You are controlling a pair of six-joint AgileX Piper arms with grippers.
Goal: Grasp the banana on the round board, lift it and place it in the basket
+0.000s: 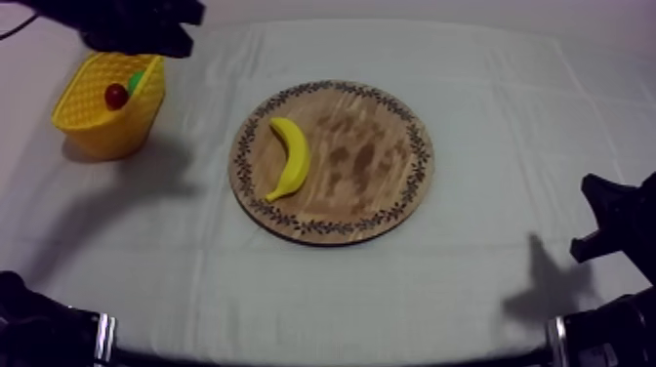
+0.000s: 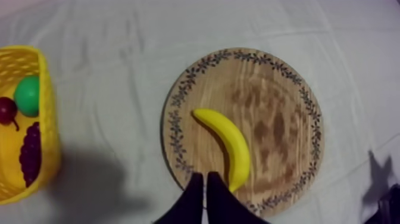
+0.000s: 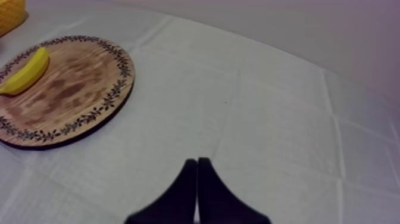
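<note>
Black arm parts (image 1: pixel 39 332) nearest from above, banana (image 1: pixel 291 156) on nine-o'clock half of wooden board (image 1: pixel 390 195), long axis twelve to six, left wrist view, left gripper (image 2: pixel 205 177) fingers together beside banana's end, right wrist view, right gripper (image 3: pixel 197 161) fingers together over cloth (image 3: pixel 286 119)

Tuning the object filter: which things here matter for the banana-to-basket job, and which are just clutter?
Job:
banana, lying on the wooden board
yellow basket

Lying about, all inside the basket:
small red fruit
green fruit
bunch of grapes
</note>
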